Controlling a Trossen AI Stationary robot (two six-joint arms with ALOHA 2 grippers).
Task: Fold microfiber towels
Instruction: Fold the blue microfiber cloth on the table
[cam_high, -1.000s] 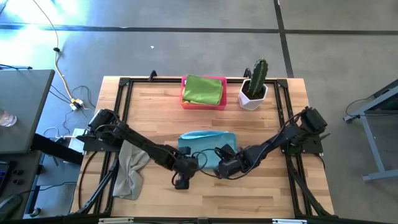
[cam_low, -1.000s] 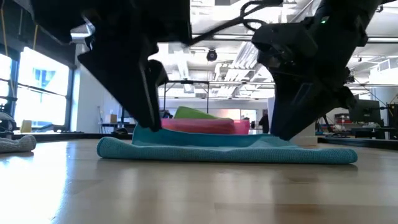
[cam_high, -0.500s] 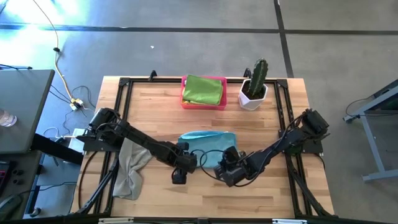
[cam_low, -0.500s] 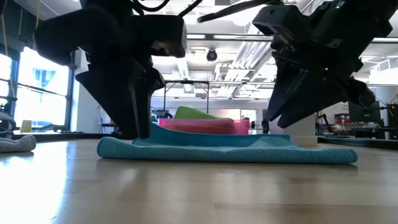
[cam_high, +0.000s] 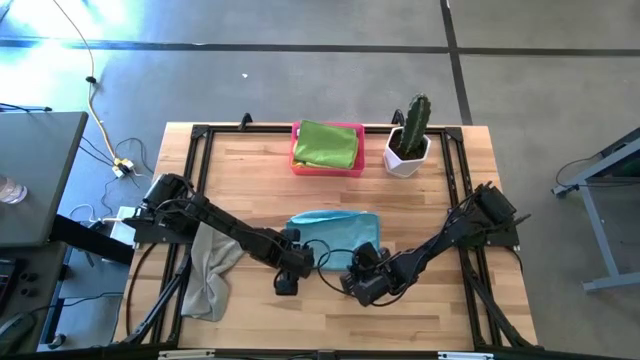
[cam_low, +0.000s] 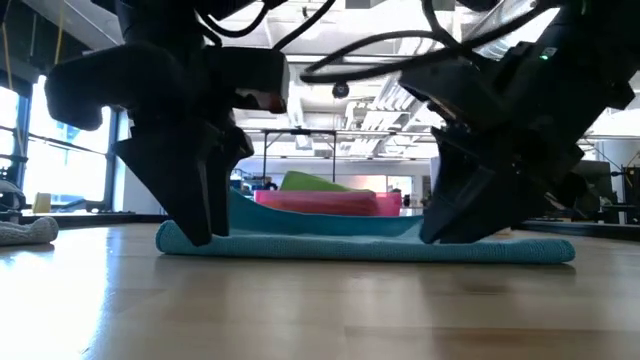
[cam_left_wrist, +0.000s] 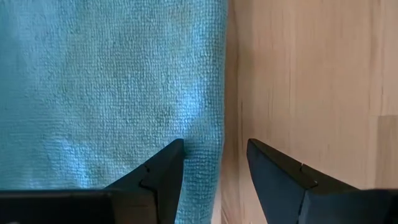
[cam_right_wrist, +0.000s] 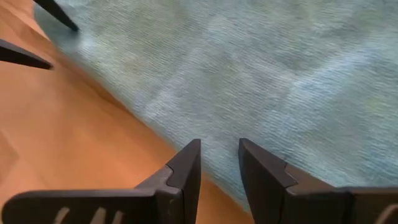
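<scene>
A light blue towel (cam_high: 335, 232) lies folded flat on the table's middle; it also shows in the low view (cam_low: 365, 245). My left gripper (cam_left_wrist: 214, 158) is open and low at the towel's near left corner. One finger is over the cloth and the other over bare wood, astride the towel's near edge. My right gripper (cam_right_wrist: 219, 162) is open by a narrow gap and stands low over the towel's near edge, toward its right end (cam_high: 362, 285). A grey towel (cam_high: 210, 270) lies crumpled at the table's left. A lime green towel (cam_high: 325, 145) lies in the pink tray. My left gripper's fingers point down on either side of the blue towel's near edge; whether they touch the cloth I cannot tell. My right gripper's fingers slant down over the towel's near edge (cam_right_wrist: 186, 134); whether they touch it I cannot tell.
The pink tray (cam_high: 296, 160) stands at the far middle, with a potted cactus in a white pot (cam_high: 408, 140) to its right. Bare wood lies between the towel and the table's near edge. A black frame runs round the table.
Both grippers have come low at the blue towel's near side. My left gripper went a little to the left and down. My right gripper rose a little, then came down at the towel's near edge. The towel has stayed put.
</scene>
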